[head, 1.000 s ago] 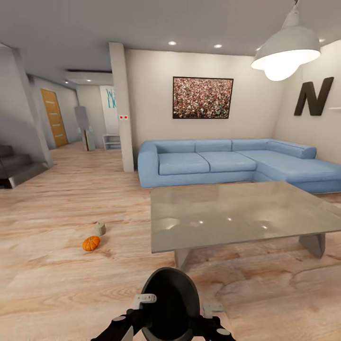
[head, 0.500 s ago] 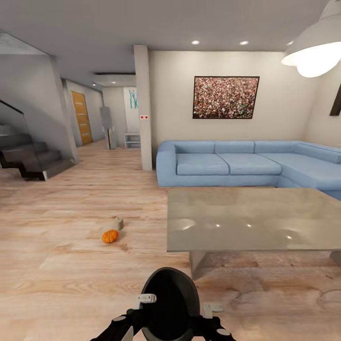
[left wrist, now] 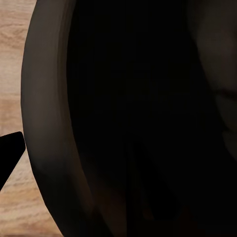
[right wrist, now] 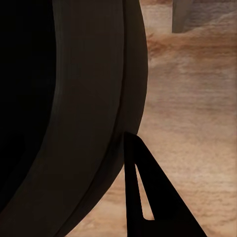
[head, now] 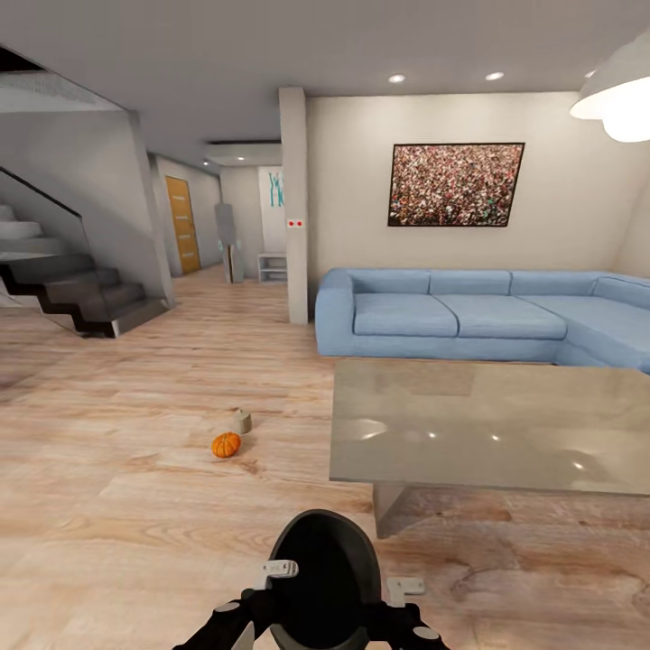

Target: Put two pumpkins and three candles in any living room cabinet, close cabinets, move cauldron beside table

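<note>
Your cauldron (head: 325,578) sits between both arms, low in the head view.
Each wrist view shows its dark wall close against a claw finger (right wrist: 148,197); how far the claws are open cannot be told. A pumpkin (head: 226,444) and candle (head: 240,421) lie on the floor, well ahead-left, beside the coffee table (head: 487,433).

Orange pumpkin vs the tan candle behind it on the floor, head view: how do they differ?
The bright-orange ribbed round pumpkin is saturated orange; the short stubby tan candle is dull grey-tan. The pumpkin is rounded and ribbed, while the candle is a squat cylinder. The pumpkin lies nearer the camera, the candle just beyond it, toward the blue sofa. Both rest on the light wood floor, to the left of the grey glass-topped coffee table, and look similar in size.
</note>
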Motion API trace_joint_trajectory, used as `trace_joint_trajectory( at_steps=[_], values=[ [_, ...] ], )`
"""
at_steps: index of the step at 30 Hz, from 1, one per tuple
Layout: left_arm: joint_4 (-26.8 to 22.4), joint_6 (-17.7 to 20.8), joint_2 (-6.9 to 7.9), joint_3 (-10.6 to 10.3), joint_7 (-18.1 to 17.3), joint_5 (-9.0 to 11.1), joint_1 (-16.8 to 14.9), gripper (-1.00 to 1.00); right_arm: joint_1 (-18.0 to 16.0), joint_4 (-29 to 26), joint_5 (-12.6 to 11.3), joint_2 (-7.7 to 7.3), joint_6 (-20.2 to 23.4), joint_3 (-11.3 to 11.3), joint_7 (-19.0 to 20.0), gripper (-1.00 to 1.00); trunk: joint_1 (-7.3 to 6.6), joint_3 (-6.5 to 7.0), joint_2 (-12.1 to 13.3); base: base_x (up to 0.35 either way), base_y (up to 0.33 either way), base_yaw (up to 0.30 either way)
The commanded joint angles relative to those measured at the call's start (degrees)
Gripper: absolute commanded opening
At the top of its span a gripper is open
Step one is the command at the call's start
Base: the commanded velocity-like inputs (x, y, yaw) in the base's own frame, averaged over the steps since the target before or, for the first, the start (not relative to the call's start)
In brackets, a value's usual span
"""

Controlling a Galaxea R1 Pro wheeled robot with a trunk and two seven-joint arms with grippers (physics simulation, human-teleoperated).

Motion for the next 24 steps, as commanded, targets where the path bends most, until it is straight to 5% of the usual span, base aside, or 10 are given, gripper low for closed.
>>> trace_joint_trajectory(
  at_steps=[1, 24],
  values=[
    [-0.1, 0.4, 0.00, 0.0, -0.1, 0.0, 0.0, -1.00, -0.1, -0.4, -0.4, 0.05, -0.2, -0.2, 0.7, -1.00, -0.02, -0.05, 0.0, 0.000, 0.000, 0.000],
    [-0.1, 0.4, -0.01, 0.0, -0.1, 0.0, 0.0, -1.00, -0.1, -0.4, -0.4, 0.05, 0.0, -0.2, 0.8, -1.00, -0.02, -0.05, 0.0, 0.046, -0.071, 0.000]
  ],
)
